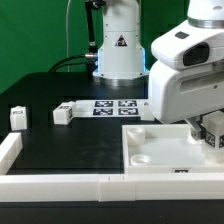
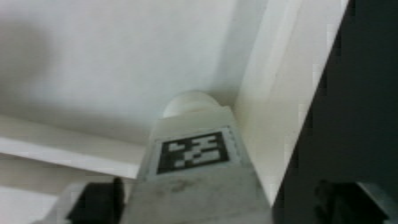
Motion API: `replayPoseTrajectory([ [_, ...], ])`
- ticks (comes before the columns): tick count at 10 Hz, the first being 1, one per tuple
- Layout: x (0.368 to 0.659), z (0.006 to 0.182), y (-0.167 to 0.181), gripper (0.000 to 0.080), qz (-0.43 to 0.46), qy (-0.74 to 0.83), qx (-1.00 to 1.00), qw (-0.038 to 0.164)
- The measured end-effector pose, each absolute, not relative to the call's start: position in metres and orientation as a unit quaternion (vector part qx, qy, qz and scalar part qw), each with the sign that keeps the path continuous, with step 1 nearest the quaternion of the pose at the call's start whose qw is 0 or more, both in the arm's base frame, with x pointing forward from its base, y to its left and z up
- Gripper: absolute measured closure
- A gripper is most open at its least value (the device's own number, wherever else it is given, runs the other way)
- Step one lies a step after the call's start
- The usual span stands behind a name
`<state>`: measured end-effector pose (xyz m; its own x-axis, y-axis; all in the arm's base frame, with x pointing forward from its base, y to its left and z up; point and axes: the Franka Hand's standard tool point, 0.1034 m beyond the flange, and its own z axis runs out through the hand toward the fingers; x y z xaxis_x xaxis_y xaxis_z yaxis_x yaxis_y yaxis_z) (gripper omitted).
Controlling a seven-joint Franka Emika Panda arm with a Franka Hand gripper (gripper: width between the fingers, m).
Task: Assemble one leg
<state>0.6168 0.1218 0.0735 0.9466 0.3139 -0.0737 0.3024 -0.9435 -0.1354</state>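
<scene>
My gripper [image 2: 217, 200] is open around a leg [image 2: 192, 130], a small white block with a black-and-white tag facing the wrist camera. The dark fingers [image 2: 98, 203] stand apart on its two sides. The leg's far end sits in an inner corner of the large white square panel [image 2: 107, 60], against its raised rim. In the exterior view the gripper [image 1: 211, 136] is low over the panel's [image 1: 160, 150] right side, mostly hidden by the white arm housing [image 1: 185, 80]. Whether the leg's tip is seated in a socket cannot be told.
Two loose legs [image 1: 17, 118] [image 1: 63, 114] stand on the black table at the exterior view's left. The marker board [image 1: 113, 107] lies behind the panel near the robot base. White border rails [image 1: 60, 185] run along the front and left edges.
</scene>
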Motion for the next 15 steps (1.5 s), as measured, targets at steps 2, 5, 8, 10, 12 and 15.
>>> replayPoseTrajectory([
  [2,0.6169,0.0734,0.121,0.0507,0.047,-0.153,-0.985,0.061],
  [5,0.617,0.0733,0.1209,0.0507,0.049,-0.13,-0.989,0.06],
  [8,0.6171,0.0741,0.1227,0.0507,0.057,0.093,-0.993,0.038],
  [10,0.6168,0.0733,0.1228,0.0507,0.061,0.192,-0.979,0.031],
  [12,0.6166,0.0728,0.1229,0.0507,0.065,0.307,-0.949,0.024],
  [15,0.6154,0.0725,0.1273,0.0507,0.068,0.441,-0.895,0.013],
])
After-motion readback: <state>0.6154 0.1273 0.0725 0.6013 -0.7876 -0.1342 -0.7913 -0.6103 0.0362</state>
